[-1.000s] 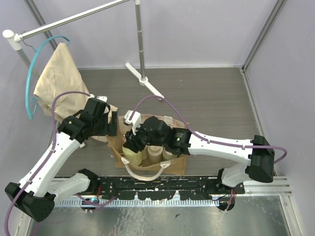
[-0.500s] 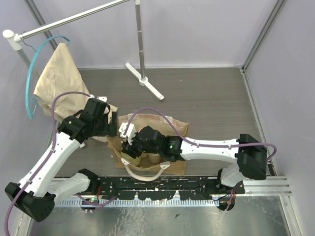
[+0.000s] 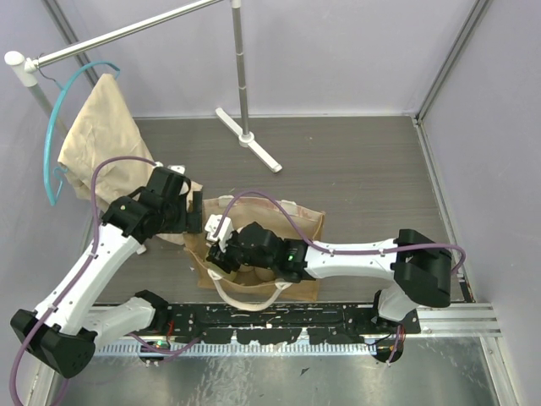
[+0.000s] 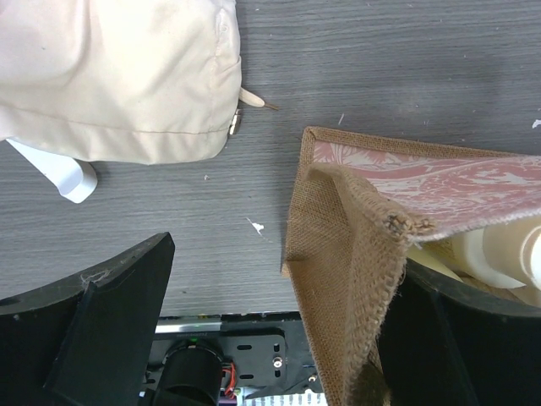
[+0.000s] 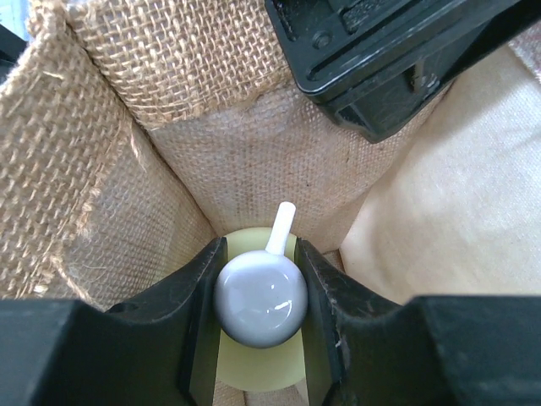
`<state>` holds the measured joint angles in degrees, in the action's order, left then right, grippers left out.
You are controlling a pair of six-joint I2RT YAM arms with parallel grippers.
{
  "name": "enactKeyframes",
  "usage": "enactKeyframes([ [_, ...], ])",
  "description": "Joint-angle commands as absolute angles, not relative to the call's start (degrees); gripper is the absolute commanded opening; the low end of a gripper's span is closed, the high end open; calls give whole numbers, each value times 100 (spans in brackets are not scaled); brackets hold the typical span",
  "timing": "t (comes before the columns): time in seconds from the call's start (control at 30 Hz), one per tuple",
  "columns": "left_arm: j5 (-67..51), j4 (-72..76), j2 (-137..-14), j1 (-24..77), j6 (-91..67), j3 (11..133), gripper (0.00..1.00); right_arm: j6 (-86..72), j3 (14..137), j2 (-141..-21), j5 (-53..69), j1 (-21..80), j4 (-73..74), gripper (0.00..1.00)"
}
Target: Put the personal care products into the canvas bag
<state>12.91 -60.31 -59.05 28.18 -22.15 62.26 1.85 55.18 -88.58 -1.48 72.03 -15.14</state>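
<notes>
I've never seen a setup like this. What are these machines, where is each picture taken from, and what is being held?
These are two robot arms bolted to a grey table, each ending in a two-finger pincer. The wide picture looks down from above and behind them. The other two come from small cameras on the wrists. On the table stands a canvas bag, next to a beige cloth on a blue hanger. The right pincer is inside the bag, gripping a yellow-green pump bottle by its grey top. The left pincer is open, with the bag's corner between its fingers. A cream bottle is already inside the bag.
</notes>
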Motion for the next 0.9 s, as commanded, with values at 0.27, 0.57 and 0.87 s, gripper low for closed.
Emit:
enactKeyframes([
  [0.27,1292,-6065,-6060,2813,-2197,6478,98,461,5155,-8908,-1027,7144,-3472,1],
  [0.57,1306,-6068,-6096,2813,-2179,6505,98,372,5391,-8826,-932,7146,-2410,27],
  [0.87,1259,-6013,-6109,2815,-2221,6491,98,458,5892,-8422,-1075,7146,-1921,93],
])
